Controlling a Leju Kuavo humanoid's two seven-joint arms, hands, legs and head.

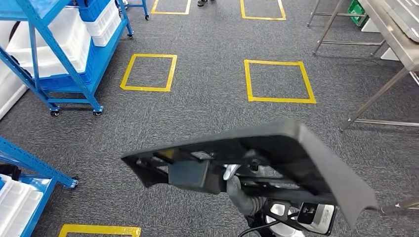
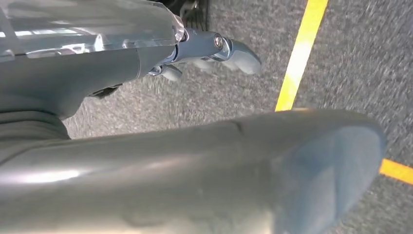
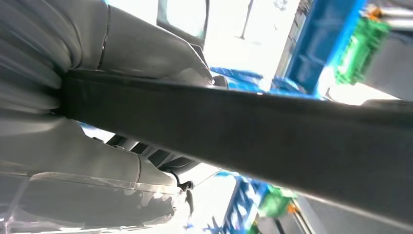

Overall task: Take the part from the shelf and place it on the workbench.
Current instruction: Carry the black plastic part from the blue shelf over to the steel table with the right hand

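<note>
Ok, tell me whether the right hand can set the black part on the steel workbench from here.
Probably not yet: the right hand holds the black part over carpet, and the workbench stands off to the right, across open floor.

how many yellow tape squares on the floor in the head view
5: two whole squares mid-floor, left and right; two cut off at the top edge; one partly visible bottom left. The black part may hide others.

Grey carpet floor [image 1: 212, 113] is marked with yellow tape squares [image 1: 148, 72]. A blue wheeled shelf [image 1: 59, 59] stands on it at the far left, holding white bins [image 1: 59, 34]. A steel desk [image 1: 395, 34] stands on the floor at the right; what sits on top I can't quite make out
</note>
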